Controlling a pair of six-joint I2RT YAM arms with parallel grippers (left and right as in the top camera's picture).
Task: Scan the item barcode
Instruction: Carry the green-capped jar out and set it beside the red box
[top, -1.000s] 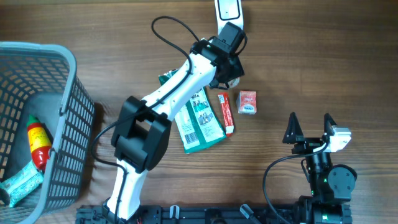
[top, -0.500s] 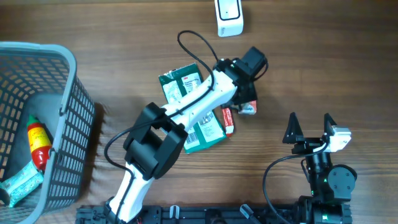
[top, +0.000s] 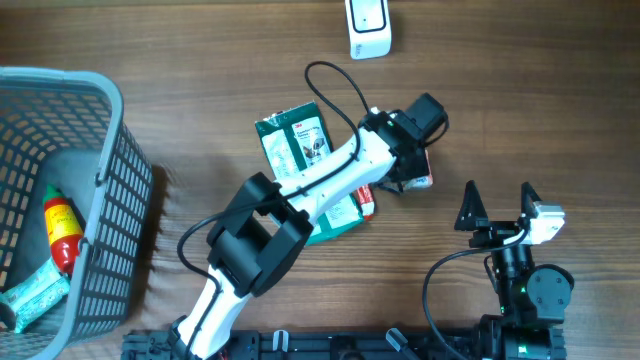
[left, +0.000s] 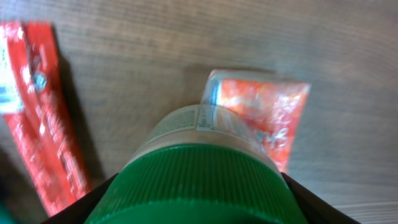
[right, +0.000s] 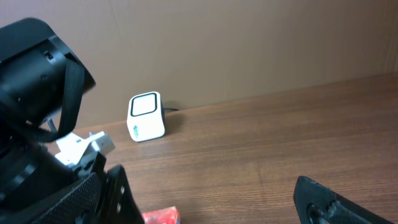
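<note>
- The left arm (top: 330, 185) reaches across the tabletop (top: 520, 80) to the right of the middle.
- The left jaws are partly open and grip a bottle (left: 199, 180) with a green lid.
- In the left wrist view the green lid fills the bottom of the picture. A dark jaw presses on each side of it.
- The bottle has a pale label with small print just past the lid.
- The bottle is down against a small red packet (left: 267, 115) that lies flat on the tabletop.
- A long red packet (left: 34, 112) lies off to one side of the bottle.
- From above, the bottle is hidden under the left jaws. The small red packet (top: 422, 180) peeks out beside them.
- The white scanner (top: 368, 28) stands at the far edge of the tabletop, well apart from the bottle.
- The right jaws are wide open, hold nothing, and sit near the front edge.
- In the right wrist view the scanner (right: 147, 116) stands by the wall, far from the right jaws.
- A green packet lies partly under the left arm.
- A grey basket (top: 110, 200) sits at the left with a few things inside.
</note>
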